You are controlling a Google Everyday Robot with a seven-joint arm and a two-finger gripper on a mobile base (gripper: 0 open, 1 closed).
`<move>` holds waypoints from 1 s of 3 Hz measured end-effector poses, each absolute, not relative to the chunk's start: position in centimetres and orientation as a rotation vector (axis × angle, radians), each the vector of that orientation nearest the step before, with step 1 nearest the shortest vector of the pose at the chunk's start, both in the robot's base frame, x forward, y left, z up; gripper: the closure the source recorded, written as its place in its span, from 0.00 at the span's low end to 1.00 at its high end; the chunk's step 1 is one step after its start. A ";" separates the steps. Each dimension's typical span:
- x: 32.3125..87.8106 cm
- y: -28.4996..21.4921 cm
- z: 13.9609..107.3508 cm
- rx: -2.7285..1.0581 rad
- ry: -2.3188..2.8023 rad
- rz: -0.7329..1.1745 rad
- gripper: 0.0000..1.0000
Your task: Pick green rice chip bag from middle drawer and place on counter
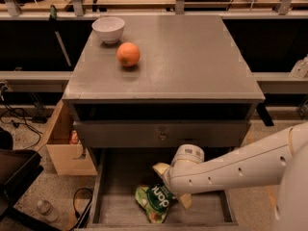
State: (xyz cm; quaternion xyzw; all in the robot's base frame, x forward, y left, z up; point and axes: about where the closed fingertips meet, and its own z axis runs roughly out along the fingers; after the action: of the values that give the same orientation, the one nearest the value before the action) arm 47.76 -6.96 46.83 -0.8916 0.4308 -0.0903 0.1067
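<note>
The green rice chip bag (155, 202) lies crumpled on the plank floor of the open middle drawer (118, 177), near its front middle. My gripper (169, 190) reaches in from the right on the white arm (240, 170) and sits low in the drawer, right at the bag's upper right edge and partly covering it. The counter (192, 57) is the grey cabinet top above the drawer. The bag rests on the drawer floor.
An orange (128, 54) and a white bowl (108, 29) stand on the counter's back left. A shut drawer front with a small knob (162, 136) is above the open drawer. A cardboard box (67, 143) stands left of the cabinet.
</note>
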 end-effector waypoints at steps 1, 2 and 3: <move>47.9 -4.8 43.1 -2.650 1.131 -0.206 0.00; 47.8 -3.4 39.9 -2.662 1.047 -0.156 0.00; 47.6 -2.4 36.9 -2.687 1.009 -0.117 0.16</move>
State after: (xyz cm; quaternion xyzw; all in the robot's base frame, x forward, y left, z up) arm 47.59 -2.44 36.94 -0.9269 0.3481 -0.0403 0.1341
